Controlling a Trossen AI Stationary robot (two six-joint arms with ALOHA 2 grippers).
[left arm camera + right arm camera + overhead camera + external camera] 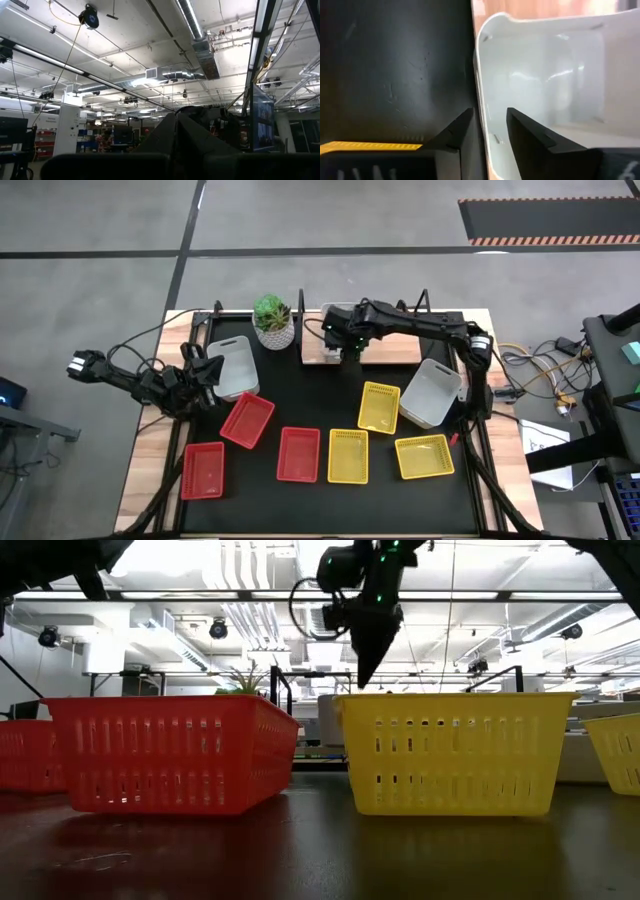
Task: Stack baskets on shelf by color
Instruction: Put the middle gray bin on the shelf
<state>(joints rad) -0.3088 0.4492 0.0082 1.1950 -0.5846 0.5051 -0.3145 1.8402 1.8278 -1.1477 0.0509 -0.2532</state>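
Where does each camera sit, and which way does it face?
High: above the table, facing straight down; both arms show.
Low: at tabletop height, facing level across; the right arm hangs from above.
Left wrist: on the left arm, facing the ceiling; its shut jaws show.
Right wrist: on the right arm, facing down into a white basket; its open jaws straddle the wall.
Shared: high and low both see the red basket and yellow basket.
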